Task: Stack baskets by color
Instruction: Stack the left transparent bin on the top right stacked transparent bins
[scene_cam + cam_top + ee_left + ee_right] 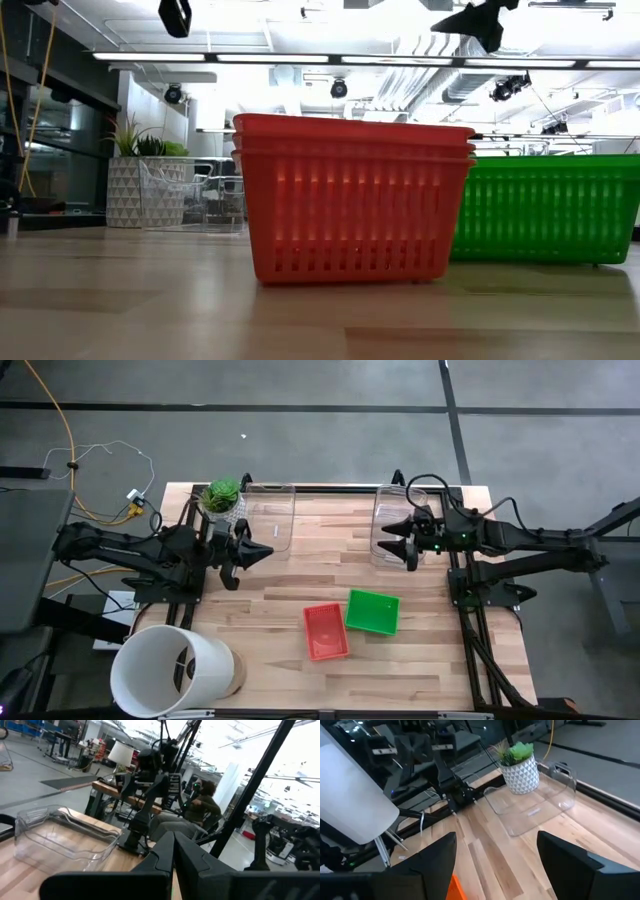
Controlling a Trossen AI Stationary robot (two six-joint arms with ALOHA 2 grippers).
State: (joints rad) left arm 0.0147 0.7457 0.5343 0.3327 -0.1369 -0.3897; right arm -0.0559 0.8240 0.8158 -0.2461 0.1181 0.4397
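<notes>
The right gripper (400, 542) hangs wide apart and empty above a clear bin (392, 520); the left gripper (262, 552) is pinched closed, holding nothing. The red baskets (326, 631) sit stacked, touching the green basket (373, 611), near the table's (300, 575) front edge.

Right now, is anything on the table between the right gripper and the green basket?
No. In the high view, only bare wood separates the right gripper from the green basket.

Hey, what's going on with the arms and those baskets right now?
Left gripper shut, right gripper open, both empty. Red baskets stacked beside green basket. Nothing in the way.
</notes>
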